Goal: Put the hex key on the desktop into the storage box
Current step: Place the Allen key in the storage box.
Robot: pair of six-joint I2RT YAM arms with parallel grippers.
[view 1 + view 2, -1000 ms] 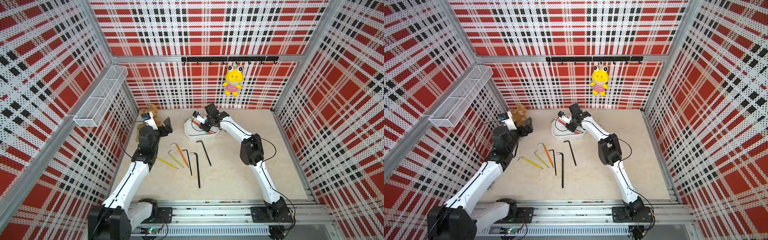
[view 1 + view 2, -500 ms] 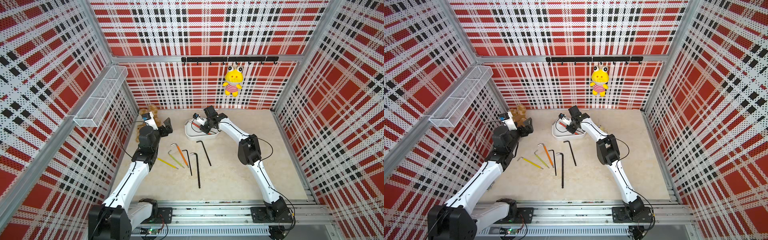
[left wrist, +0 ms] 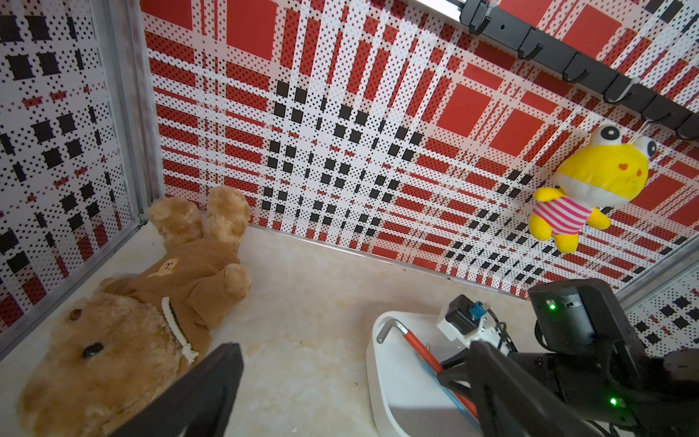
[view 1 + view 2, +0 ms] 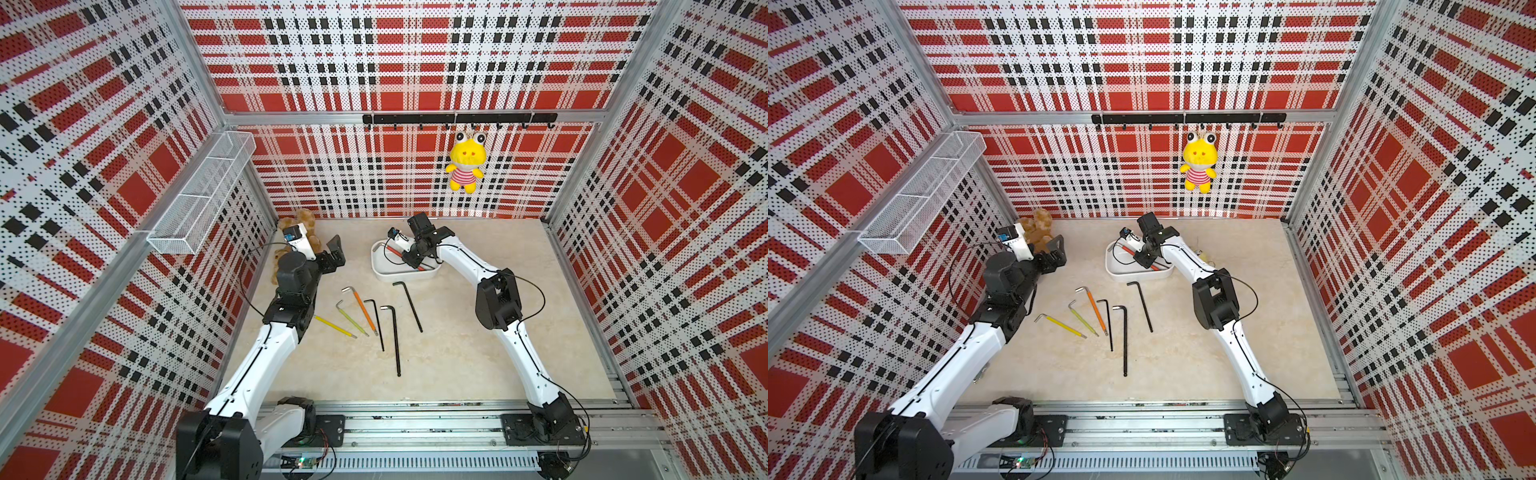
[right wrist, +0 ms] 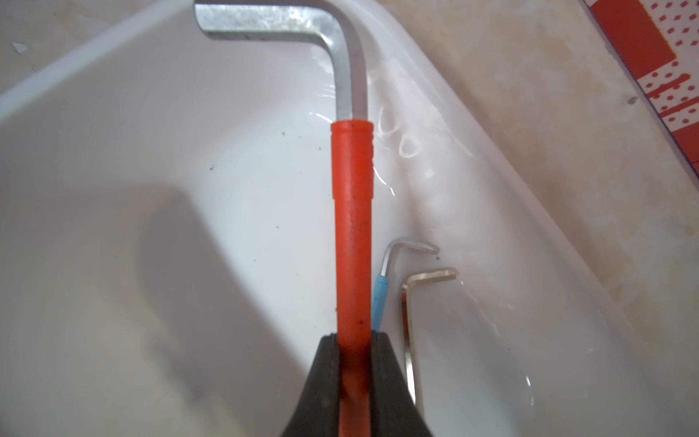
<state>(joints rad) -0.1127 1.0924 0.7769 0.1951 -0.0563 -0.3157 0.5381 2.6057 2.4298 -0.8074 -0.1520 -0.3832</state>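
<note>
White shells, chunky black joints on left arm [image 4: 257,361] and right arm [image 4: 528,361]; thin black cables [image 4: 543,296] looping, green lights [image 3: 552,305] glowing.

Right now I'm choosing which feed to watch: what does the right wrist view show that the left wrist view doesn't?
Right wrist only: the right hand clamped, close up, on the red hex key. Left wrist only: the brown teddy bear, the yellow frog toy, the hook rail. Both: the storage box, the red hex key, a blue-sleeved key.
</note>
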